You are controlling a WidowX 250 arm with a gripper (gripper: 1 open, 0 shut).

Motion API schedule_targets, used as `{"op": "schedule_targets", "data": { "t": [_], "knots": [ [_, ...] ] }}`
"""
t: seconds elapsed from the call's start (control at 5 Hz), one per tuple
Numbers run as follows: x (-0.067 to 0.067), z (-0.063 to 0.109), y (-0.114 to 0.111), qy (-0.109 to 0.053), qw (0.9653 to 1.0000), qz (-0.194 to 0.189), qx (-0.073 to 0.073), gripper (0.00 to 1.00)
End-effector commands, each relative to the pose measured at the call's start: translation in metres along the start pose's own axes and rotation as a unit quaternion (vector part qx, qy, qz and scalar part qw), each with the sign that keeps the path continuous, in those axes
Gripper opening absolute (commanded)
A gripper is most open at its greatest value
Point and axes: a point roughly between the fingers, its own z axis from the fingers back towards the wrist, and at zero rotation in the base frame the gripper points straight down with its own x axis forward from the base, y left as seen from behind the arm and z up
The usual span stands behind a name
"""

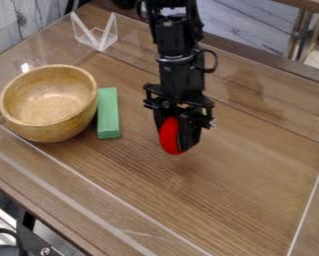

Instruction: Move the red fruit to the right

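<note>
The red fruit [173,136] sits a little right of the frame's centre, held between the black fingers [158,127] of the gripper [177,140], which is clenched on it from both sides. The fruit is an elongated oval and its long axis runs nearly vertical in the picture, tipped only slightly, with the rounded lower end pointing down toward the wooden table [242,190]. That lower end is right at the tabletop; whether it actually touches the wood or hangs just above it cannot be told from this view. The upper end of the fruit is tucked up between the fingers, so its top is hidden by the black hardware. The arm [175,40] comes down from the top centre of the frame and the gripper points steeply downward, leaning a little toward the lower right. To the left of the fruit, well apart from it, a green block [108,113] lies flat on the table with its long side running roughly top to bottom in the picture. Just left of the block, near or touching its long edge, stands a wooden bowl [15,118] at the left-centre of the frame, upright and open at the top. A low clear plastic wall [95,34] edges the table surface, with a folded corner showing in the upper left. The stretch of table to the right of the fruit shows only bare wood grain.
</note>
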Motion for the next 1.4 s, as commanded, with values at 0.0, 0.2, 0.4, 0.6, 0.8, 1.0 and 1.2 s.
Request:
{"op": "schedule_targets", "data": {
  "t": [0.0, 0.2, 0.4, 0.6, 0.8, 1.0, 1.2],
  "knots": [
    [0.007, 0.014, 0.010, -0.027, 0.9996, -0.001, 0.001, 0.00],
    [0.005, 0.003, 0.017, -0.026, 0.9996, -0.011, -0.002, 0.00],
    [0.004, -0.011, 0.024, -0.026, 0.9995, -0.017, -0.003, 0.00],
    [0.000, -0.009, 0.034, -0.031, 0.9994, -0.010, -0.009, 1.00],
    [-0.002, -0.004, 0.043, -0.040, 0.9991, 0.005, -0.016, 1.00],
    [-0.002, 0.010, 0.029, -0.057, 0.9983, -0.002, -0.010, 0.00],
    [0.003, 0.031, 0.007, -0.084, 0.9959, -0.032, -0.001, 0.00]
  ]
}}
